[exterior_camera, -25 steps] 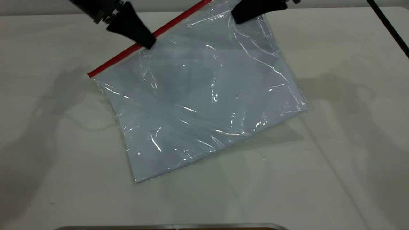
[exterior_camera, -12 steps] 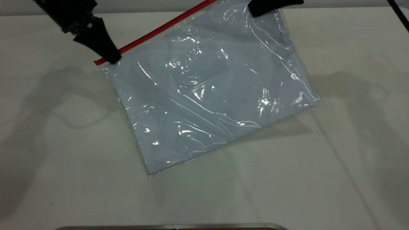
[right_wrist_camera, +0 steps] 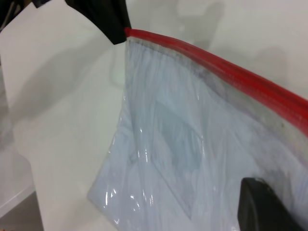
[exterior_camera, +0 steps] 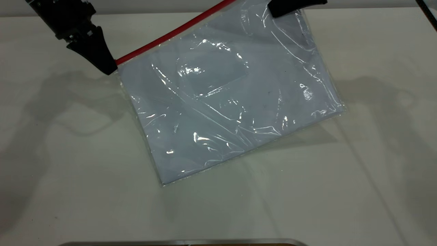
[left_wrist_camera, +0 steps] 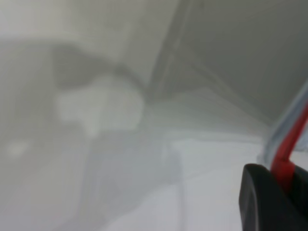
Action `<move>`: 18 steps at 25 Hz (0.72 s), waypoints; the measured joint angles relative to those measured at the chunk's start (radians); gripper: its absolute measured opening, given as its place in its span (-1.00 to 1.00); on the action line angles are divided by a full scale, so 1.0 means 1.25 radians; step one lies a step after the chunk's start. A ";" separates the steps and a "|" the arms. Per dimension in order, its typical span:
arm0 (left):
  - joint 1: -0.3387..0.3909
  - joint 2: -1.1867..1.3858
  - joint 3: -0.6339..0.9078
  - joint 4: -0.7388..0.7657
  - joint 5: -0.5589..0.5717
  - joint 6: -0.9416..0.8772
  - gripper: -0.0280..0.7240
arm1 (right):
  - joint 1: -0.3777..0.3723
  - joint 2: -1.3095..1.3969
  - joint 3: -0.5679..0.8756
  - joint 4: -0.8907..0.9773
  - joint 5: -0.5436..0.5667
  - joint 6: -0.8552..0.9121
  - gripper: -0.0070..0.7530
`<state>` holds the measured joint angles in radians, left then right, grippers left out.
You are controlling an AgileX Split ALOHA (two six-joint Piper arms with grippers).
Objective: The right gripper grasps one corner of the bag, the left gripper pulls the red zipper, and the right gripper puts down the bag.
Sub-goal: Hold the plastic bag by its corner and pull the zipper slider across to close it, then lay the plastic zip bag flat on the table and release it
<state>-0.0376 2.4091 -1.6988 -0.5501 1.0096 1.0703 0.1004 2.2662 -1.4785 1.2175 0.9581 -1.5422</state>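
Matte black left claw (exterior_camera: 108,68) with long pointed wedge fingers, small white marks above; right claw (exterior_camera: 275,12) black, wedge-shaped too.

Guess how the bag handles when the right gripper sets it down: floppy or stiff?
Likely floppy: the bag hangs creased and sagging from the right gripper. The glossy film is probably slippery. The red zipper edge looks stiffer, staying straight out to the left gripper.

Left tool (exterior_camera: 110,69) at bag's (exterior_camera: 232,102) left corner, right tool (exterior_camera: 275,12) at its far corner.
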 joint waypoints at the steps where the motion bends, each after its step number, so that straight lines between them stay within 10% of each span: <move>1: 0.002 -0.006 0.000 -0.008 -0.001 -0.001 -0.59 | -0.001 0.000 0.000 -0.001 -0.002 0.000 -0.88; 10: 0.004 -0.186 0.000 -0.135 0.049 -0.022 -0.10 | -0.002 0.035 0.000 -0.046 -0.078 0.061 -0.52; 18: 0.004 -0.402 0.000 -0.333 0.126 0.019 -0.07 | -0.003 0.035 0.000 -0.440 -0.408 0.381 -0.02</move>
<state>-0.0329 1.9067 -1.6988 -0.9663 1.1676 1.0937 0.0969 2.3103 -1.4785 0.6674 0.4476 -1.0654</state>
